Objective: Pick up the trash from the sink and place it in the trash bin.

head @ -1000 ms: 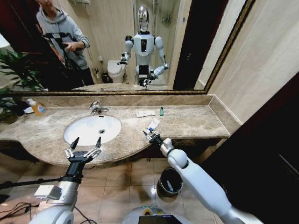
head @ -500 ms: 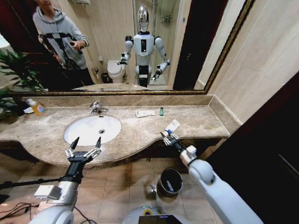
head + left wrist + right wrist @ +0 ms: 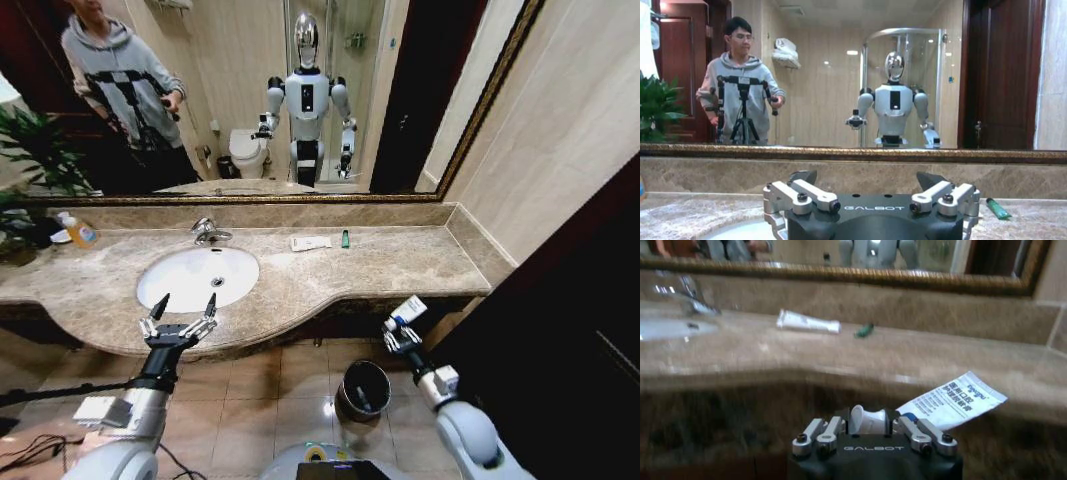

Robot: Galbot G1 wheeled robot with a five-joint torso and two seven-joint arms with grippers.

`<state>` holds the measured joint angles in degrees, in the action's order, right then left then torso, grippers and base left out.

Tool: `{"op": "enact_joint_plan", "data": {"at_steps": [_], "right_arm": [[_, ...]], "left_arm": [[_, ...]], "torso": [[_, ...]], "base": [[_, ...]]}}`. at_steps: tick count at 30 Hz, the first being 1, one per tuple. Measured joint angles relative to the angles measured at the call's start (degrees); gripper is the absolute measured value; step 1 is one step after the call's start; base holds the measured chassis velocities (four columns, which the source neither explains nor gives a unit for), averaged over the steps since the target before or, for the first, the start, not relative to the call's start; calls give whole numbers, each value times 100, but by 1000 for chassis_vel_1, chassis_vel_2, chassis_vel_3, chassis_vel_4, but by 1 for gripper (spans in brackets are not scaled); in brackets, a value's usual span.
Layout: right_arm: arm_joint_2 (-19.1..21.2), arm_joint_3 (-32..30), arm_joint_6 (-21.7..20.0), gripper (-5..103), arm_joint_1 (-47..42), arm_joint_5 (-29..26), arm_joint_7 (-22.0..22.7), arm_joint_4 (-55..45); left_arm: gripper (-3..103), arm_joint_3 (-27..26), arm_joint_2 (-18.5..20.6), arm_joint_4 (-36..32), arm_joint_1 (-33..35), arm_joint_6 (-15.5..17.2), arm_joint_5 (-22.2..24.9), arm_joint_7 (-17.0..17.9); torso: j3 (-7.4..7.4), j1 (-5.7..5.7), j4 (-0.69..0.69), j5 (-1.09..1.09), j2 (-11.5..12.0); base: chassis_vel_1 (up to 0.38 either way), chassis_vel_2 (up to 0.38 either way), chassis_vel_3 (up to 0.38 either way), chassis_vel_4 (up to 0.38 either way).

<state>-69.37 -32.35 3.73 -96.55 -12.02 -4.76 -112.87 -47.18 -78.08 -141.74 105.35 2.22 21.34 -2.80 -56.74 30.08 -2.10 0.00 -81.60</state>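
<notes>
Flat printed packet [image 3: 952, 402] between fingers [image 3: 910, 428]

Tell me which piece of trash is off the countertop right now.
The white tube with blue marks, shut in the right gripper past the counter's front edge. The other white tube and the green piece lie on the countertop near the mirror.

trash bin [image 3: 363, 388] mouth open above | countertop [image 3: 420, 262] edge overhangs beside

white oval sink [image 3: 197, 276]: left part of beige marble countertop [image 3: 420, 262]. white tube [image 3: 311, 243] and small green piece [image 3: 345, 238]: near back edge. round black trash bin [image 3: 363, 389]: floor, below front edge.
</notes>
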Motion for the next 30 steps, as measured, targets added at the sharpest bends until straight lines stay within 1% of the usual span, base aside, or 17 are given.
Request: {"op": "enact_joint_plan", "data": {"at_steps": [3, 5, 6, 7, 8, 12, 13, 14, 16, 17, 20, 21, 23, 24, 27, 29, 30], "right_arm": [[-112, 2, 93, 31, -81, 178, -38, 215], [-265, 95, 182, 31, -56, 428, -80, 670], [-265, 95, 182, 31, -56, 428, -80, 670], [-345, 178, 210, 31, 49, 580, -85, 991], [-406, 265, 215, 31, 175, 701, -91, 1270], [-521, 540, 92, 31, 528, 838, -119, 1931], [-521, 540, 92, 31, 528, 838, -119, 1931], [-550, 608, 73, 31, 673, 949, -152, 2157], [-598, 711, 127, 31, 1033, 1387, -283, 2781], [-598, 711, 127, 31, 1033, 1387, -283, 2781], [-614, 846, 102, 31, 1512, 1633, -358, 3627], [-614, 846, 102, 31, 1512, 1633, -358, 3627], [-620, 925, 58, 31, 1887, 1787, -409, 4308], [-620, 925, 58, 31, 1887, 1787, -409, 4308], [-696, 983, 50, 31, 2410, 1950, -442, 5236], [-728, 990, 54, 31, 2532, 1988, -458, 5441], [-777, 996, 82, 31, 2719, 2064, -497, 5753]], "left_arm": [[100, 0, 0, 0, 0, 0, 0, 0], [100, 0, 0, 0, 0, 0, 0, 0], [100, 0, 0, 0, 0, 0, 0, 0], [100, 0, 0, 0, 0, 0, 0, 0], [100, 0, 0, 0, 0, 0, 0, 0], [100, 0, 0, 0, 0, 0, 0, 0], [100, 0, 0, 0, 0, 0, 0, 0], [100, 0, 0, 0, 0, 0, 0, 0], [100, 0, 0, 0, 0, 0, 0, 0], [100, 0, 0, 0, 0, 0, 0, 0], [100, 0, 0, 0, 0, 0, 0, 0], [100, 0, 0, 0, 0, 0, 0, 0], [100, 0, 0, 0, 0, 0, 0, 0], [100, 0, 0, 0, 0, 0, 0, 0], [100, 0, 0, 0, 0, 0, 0, -1], [100, 0, 0, 0, 0, 0, 0, 0], [100, 0, 0, 0, 0, 0, 0, 0]], "torso": [[0, 0, 0, 0, 0], [0, 0, 0, 0, 0], [0, 0, 0, 0, 0], [0, 0, 1, 0, 0], [0, 0, 0, 0, 0], [0, 1, 0, -1, 0], [0, 1, 0, -1, 0], [0, 1, 0, 0, 0], [-1, 1, -1, 1, 0], [-1, 1, -1, 1, 0], [-1, 1, -1, 1, 0], [-1, 1, -1, 1, 0], [-1, 1, 0, 0, 0], [-1, 1, 0, 0, 0], [-1, 1, -1, 0, 0], [-1, 1, 0, 0, 0], [-1, 1, -1, 1, 0]], "base": [[0, 0, 0, 0], [0, 0, 0, 0], [0, 0, 0, 0], [0, 0, 0, 0], [0, 0, 0, 0], [0, 0, 0, 0], [0, 0, 0, 0], [0, 0, 0, 0], [0, 0, 0, 0], [0, 0, 0, 0], [0, 0, 0, 0], [0, 0, 0, 0], [0, 0, 0, 0], [0, 0, 0, 0], [0, 0, 0, 0], [0, 0, 0, 0], [0, 0, 0, 0]]}}
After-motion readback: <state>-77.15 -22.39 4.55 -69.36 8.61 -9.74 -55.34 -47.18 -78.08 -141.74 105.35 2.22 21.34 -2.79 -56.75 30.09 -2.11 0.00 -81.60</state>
